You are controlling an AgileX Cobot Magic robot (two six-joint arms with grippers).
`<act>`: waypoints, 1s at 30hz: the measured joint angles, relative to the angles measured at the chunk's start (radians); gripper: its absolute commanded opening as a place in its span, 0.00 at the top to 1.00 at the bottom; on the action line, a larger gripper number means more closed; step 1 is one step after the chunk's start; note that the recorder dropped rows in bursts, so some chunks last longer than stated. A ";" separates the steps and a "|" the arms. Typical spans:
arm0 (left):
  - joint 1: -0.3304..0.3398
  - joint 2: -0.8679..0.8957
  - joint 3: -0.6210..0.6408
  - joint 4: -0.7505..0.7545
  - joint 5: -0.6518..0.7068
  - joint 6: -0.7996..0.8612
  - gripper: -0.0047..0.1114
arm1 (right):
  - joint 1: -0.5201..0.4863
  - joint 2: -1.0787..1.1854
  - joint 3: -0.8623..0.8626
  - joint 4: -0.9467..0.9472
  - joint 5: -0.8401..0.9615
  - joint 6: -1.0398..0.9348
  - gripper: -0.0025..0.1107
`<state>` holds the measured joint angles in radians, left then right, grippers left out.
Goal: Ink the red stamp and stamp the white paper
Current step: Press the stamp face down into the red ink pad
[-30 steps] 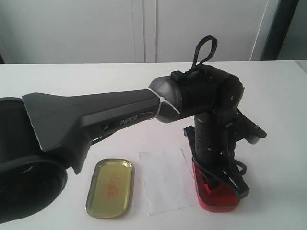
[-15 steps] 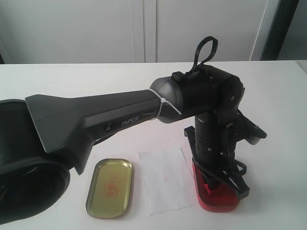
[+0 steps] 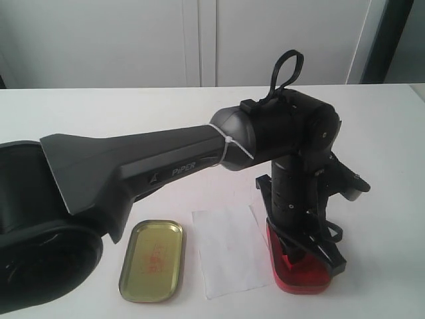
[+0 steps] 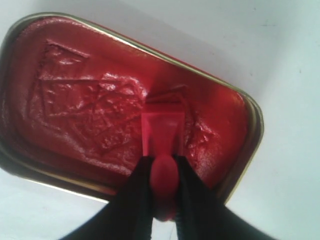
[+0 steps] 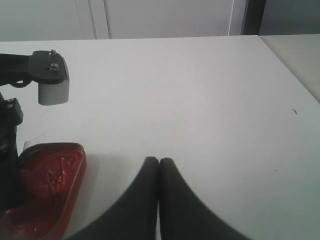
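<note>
Stamp (image 4: 161,132) pinched by its knob in my left gripper (image 4: 163,162), face down on the ink pad (image 4: 85,100) near the desk's front edge, to take ink. Paper (image 3: 229,249) waits just beside it. Right gripper (image 5: 159,167) is closed, empty.

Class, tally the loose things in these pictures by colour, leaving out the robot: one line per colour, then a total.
Red: 2 (red stamp, ink-pad tin)
Gold: 1 (tin lid)
White: 1 (white paper)
Total: 4
</note>
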<state>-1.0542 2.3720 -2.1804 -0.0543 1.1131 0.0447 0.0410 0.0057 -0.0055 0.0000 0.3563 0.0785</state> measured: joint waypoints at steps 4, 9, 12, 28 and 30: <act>0.000 0.000 0.000 0.000 0.002 0.000 0.96 | 0.000 0.000 0.000 0.000 0.000 0.000 0.98; 0.000 0.000 0.000 0.000 0.002 0.000 0.96 | 0.000 0.000 0.000 0.000 0.000 0.000 0.98; 0.000 0.000 0.000 0.000 0.002 0.002 0.96 | 0.000 0.000 0.000 0.000 0.000 0.000 0.98; 0.000 -0.004 0.000 0.002 0.013 0.002 0.96 | 0.000 0.000 0.000 0.000 0.000 0.000 0.98; -0.001 -0.004 0.000 0.013 0.013 0.002 0.96 | 0.000 0.000 0.000 0.000 0.000 0.000 0.98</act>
<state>-1.0551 2.3677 -2.1804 -0.0416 1.1262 0.0464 0.0410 0.0057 -0.0055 0.0000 0.3563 0.0785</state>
